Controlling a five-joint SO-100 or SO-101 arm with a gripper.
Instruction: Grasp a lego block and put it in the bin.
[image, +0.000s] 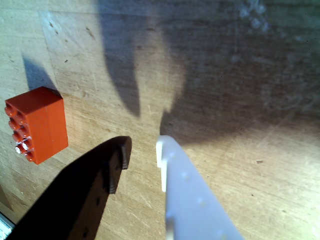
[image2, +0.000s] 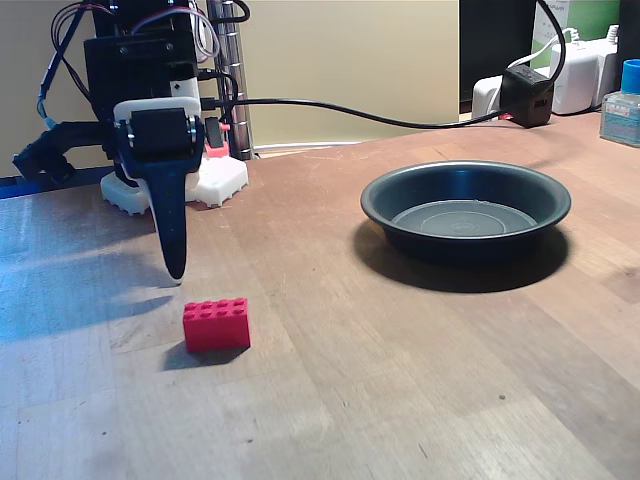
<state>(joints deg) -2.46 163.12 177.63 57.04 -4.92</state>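
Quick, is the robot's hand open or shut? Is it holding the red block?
Hand: open and empty, with table showing between its fingers; the lego block lies untouched beside it.

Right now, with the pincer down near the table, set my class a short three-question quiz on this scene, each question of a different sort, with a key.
1. True or false: the red lego block lies inside the bin.
2. Multiple choice: in the wrist view, the block sits A) between the two fingers, B) left of the black finger, C) right of the white finger.
3. Fill in: the pincer holds ____.

Key:
1. False; it lies on the wooden table, left of the bin in the fixed view.
2. B.
3. Nothing; its fingers stand apart over bare wood.
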